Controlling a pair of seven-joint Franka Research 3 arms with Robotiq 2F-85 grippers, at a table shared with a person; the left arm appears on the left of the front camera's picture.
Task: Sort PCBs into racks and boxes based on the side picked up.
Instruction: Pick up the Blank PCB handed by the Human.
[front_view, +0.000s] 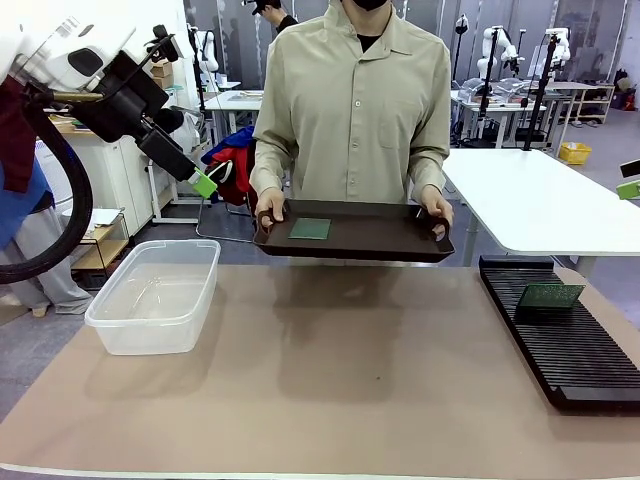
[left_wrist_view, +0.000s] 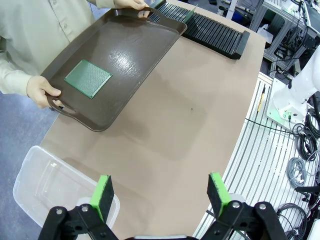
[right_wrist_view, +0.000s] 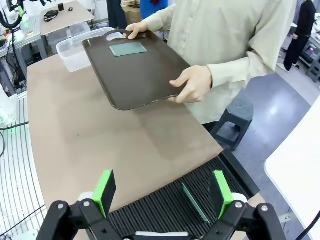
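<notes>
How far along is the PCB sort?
Done: one PCB stands in a slot of the rack. In hand: nothing gripped; the left gripper and right gripper are both open, while the person's hands hold out the tray with the second PCB lying flat on it. Left: pick that board and place it. The box holds no board yet.

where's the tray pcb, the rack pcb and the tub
tray PCB (left_wrist_view: 88, 78), left wrist view, centre of its face
rack PCB (front_view: 550, 295), front view, centre of its face
clear tub (front_view: 140, 338), front view, its near wall
</notes>
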